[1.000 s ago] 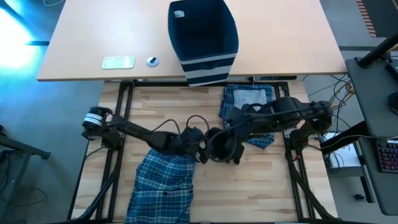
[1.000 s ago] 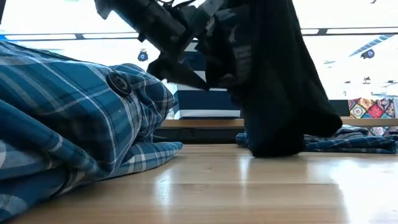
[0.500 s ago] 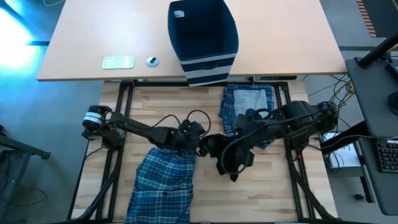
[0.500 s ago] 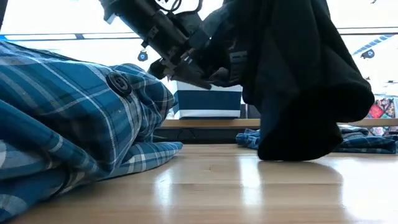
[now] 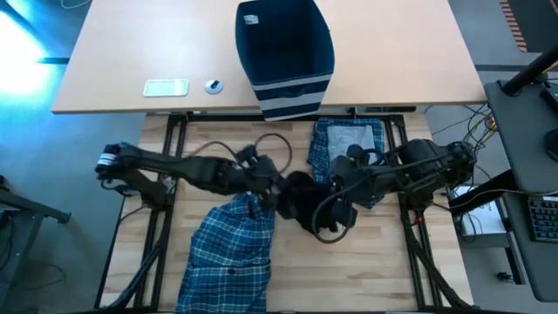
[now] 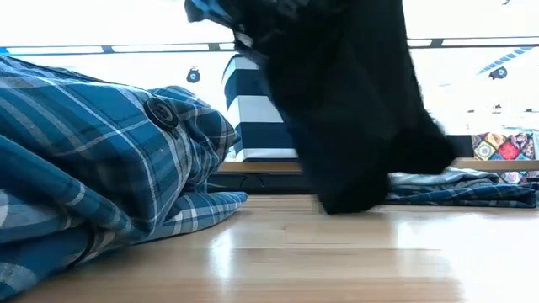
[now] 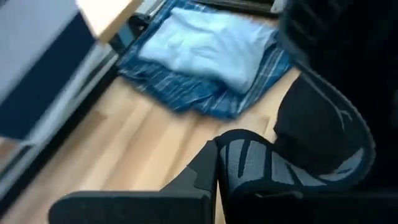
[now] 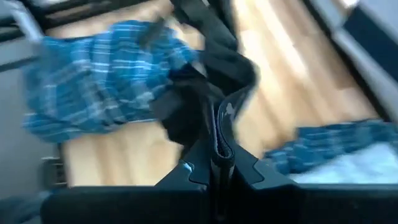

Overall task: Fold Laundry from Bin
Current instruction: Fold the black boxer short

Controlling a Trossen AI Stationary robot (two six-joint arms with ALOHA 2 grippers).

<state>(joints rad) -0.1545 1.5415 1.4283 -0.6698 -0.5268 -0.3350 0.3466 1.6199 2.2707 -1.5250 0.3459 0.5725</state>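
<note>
I read no lettering. Small black cloth garment (image 5: 307, 202), limp, hangs mid-bench above the wooden bench (image 5: 384, 253); my left gripper (image 5: 277, 190) and right gripper (image 5: 334, 186) both clamp it.

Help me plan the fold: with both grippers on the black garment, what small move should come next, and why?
Probably draw the two grippers apart to stretch the black garment. The left gripper and right gripper are both shut on it close together, so it hangs bunched, its low end near the wooden table. Spreading it should show its shape before laying it flat.
</note>
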